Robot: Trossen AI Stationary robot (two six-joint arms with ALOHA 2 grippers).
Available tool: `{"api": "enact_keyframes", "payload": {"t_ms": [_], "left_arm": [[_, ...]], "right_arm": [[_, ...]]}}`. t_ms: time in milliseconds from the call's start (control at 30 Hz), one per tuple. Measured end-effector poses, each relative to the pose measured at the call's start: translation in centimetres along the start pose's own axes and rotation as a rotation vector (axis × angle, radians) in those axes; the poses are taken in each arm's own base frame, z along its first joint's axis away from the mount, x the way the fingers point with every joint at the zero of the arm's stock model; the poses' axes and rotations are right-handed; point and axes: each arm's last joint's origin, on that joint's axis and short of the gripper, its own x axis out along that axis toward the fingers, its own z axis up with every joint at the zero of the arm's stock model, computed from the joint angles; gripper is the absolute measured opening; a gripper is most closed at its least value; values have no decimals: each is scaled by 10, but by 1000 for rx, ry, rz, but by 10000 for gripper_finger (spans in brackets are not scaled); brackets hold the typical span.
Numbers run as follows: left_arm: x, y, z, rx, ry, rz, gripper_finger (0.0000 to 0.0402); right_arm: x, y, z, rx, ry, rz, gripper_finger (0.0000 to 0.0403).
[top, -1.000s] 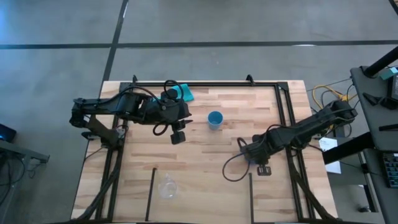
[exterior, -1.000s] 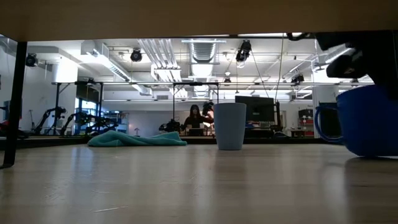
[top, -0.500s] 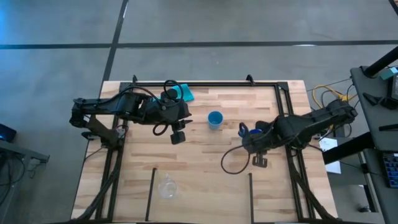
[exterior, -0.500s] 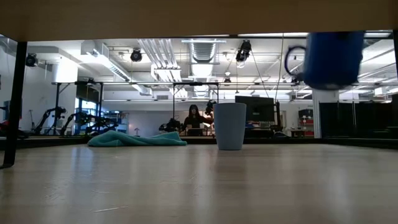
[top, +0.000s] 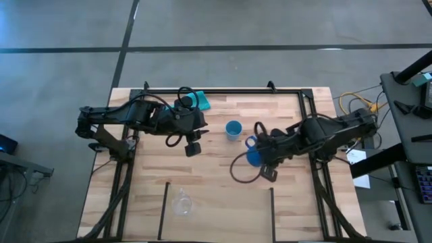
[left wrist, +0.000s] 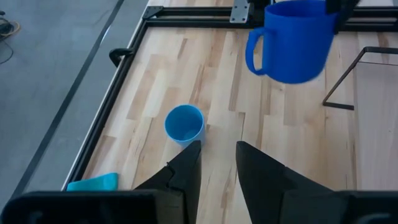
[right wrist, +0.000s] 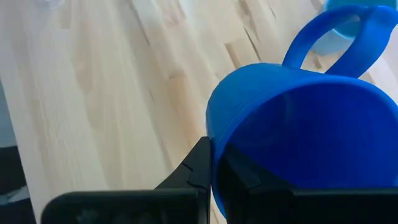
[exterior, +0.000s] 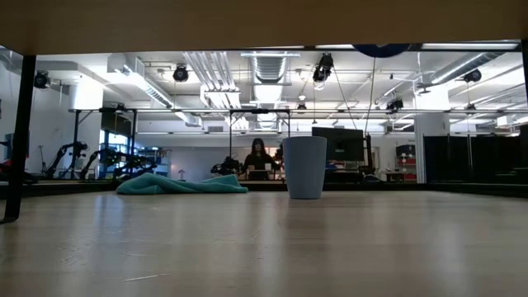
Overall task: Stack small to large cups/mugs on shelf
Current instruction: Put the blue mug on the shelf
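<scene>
My right gripper is shut on the dark blue mug and holds it in the air right of the table's middle. The mug also shows in the left wrist view, and only its bottom shows in the low view. The light blue handleless cup stands upright on its base just beyond the mug. The tiny clear cup stands on the shelf between two short black rods. My left gripper hangs open and empty left of the light blue cup. My right gripper pinches the mug's wall at the rim, on the side opposite the handle. One finger is outside and the other is inside the mug. It comes from the table's right side. The mug is lifted clear of the table, near upright.
A teal cloth lies at the far edge behind the left arm. Long black rails frame the table. A loop of black cable hangs under the right arm. Bare wood lies between the light blue cup and the shelf.
My right gripper has lifted the dark blue mug off the table and carried it up and toward the table's left, nearer the light blue cup. In the low view the mug has risen almost out of the picture. My left arm has kept still.
</scene>
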Motion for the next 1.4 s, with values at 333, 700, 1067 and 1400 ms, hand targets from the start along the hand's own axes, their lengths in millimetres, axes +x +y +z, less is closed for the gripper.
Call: {"api": "enact_keyframes", "payload": {"t_ms": [333,700,1067,1400], "left_arm": [[-1,0,-1,5,8,1,86],[-21,6,-9,45,33,-35,86],[-58,20,-13,17,-58,-80,86],[-63,22,-14,115,-66,-88,86]], "right_arm": [[25,40,41,-25,100,-78,11],[46,68,64,53,152,47,11],[38,92,68,-4,33,240,11],[40,118,56,-31,12,332,11]]}}
